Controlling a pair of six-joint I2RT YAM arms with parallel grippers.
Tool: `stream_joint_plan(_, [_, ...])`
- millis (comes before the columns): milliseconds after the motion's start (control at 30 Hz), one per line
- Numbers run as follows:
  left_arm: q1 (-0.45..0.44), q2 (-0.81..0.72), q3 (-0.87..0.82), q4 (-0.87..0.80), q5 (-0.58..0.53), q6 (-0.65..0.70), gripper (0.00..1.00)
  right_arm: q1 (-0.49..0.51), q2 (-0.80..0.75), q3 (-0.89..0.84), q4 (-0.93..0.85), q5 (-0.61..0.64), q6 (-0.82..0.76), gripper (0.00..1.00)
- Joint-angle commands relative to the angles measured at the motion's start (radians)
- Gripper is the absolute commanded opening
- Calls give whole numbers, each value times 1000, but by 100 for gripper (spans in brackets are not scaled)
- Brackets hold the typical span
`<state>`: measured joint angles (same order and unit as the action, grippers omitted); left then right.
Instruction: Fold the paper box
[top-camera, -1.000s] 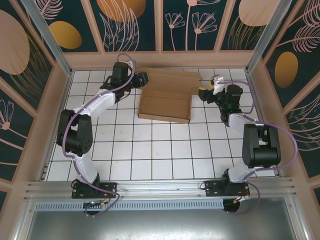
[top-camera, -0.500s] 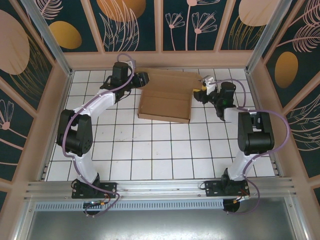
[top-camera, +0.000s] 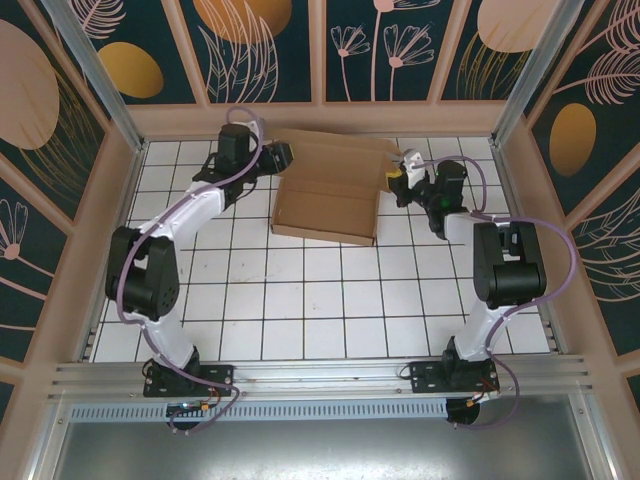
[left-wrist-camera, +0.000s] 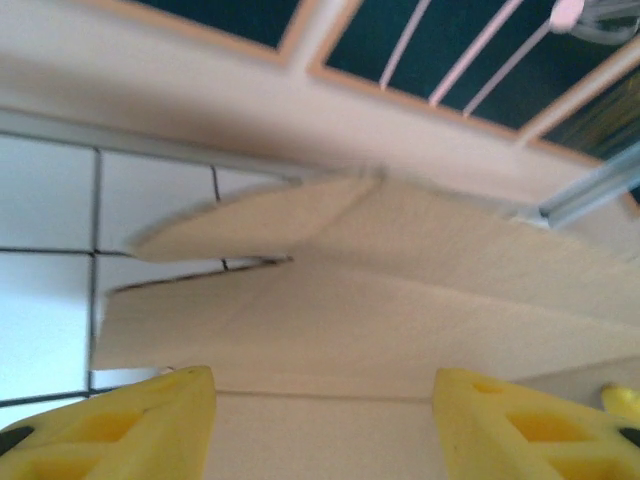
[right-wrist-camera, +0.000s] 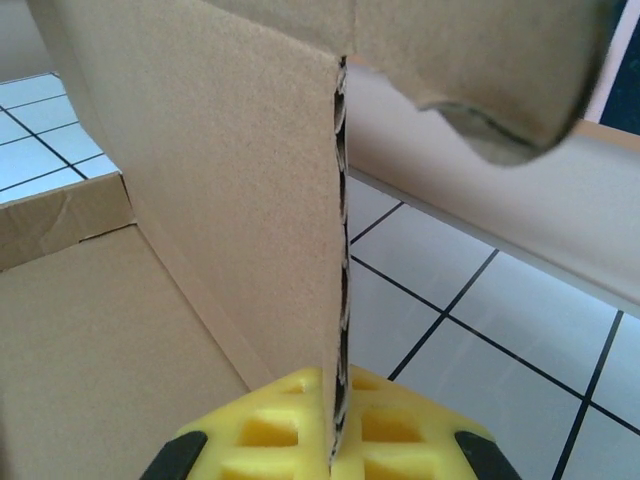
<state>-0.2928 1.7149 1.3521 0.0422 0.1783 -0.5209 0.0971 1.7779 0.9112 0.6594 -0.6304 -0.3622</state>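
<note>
Right claw (top-camera: 398, 178) is pinching the paper box (top-camera: 330, 195) at its right end, toward the far right of the white tiled table (top-camera: 300, 290). From the right wrist, its yellow fingers (right-wrist-camera: 255, 435) are pressing together on the raw corrugated edge of an upright cardboard wall, which is rising straight up from between them. A rounded flap (right-wrist-camera: 500, 90) is hanging over at the top right of that view, and the box floor is lying flat to the left of the wall.

Left claw (top-camera: 283, 157) is hovering at the far left corner of the box. From the left wrist, its two yellow pads (left-wrist-camera: 110, 425) are standing spread wide apart, with brown cardboard showing between and beyond them; whether either pad is touching the sheet cannot be told. A pointed side flap (left-wrist-camera: 250, 215) is slanting out over the tiles there, blurred.

Seen from above, the box is sitting at the far middle of the table, between the two claws and close to the far wooden rail (top-camera: 320, 118). Its near part is forming a shallow tray with a low front wall, while its far panel is stretching back toward the rail. Both arms are reaching in from the near edge, one to each end of the box.
</note>
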Motion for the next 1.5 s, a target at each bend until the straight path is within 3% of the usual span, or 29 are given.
stream_joint_plan(0, [74,-98,-34,94,-99,-55,62,15,-61,-35,33,-7,-44,0])
stream_joint_plan(167, [205,-28,-12,132,-100,-131,64,16,-106,-85,30,-23,-74,0])
stream_joint_plan(300, [277,168,92,155,35,-211,63,16,-124,-100,14,-29,-91,0])
stream_joint_plan(500, [274,434,282,196,277,-317,58,15,-127,-97,4,-44,-87,0])
stream_joint_plan(633, [205,490,328,137,326,-235,56,17,-121,-93,13,-54,-58,0])
stream_joint_plan(700, [174,490,312,120,335,-212,56,18,-122,-103,44,-56,-29,0])
stream_joint_plan(833, [162,432,162,258,361,-296,54,24,-130,-118,73,-40,31,0])
stream_joint_plan(1067, [127,309,-1,323,370,-311,54,99,-144,-123,34,104,62,0])
stream_joint_plan(1467, [97,92,-294,420,336,-364,53,294,-210,-144,-14,638,251,0])
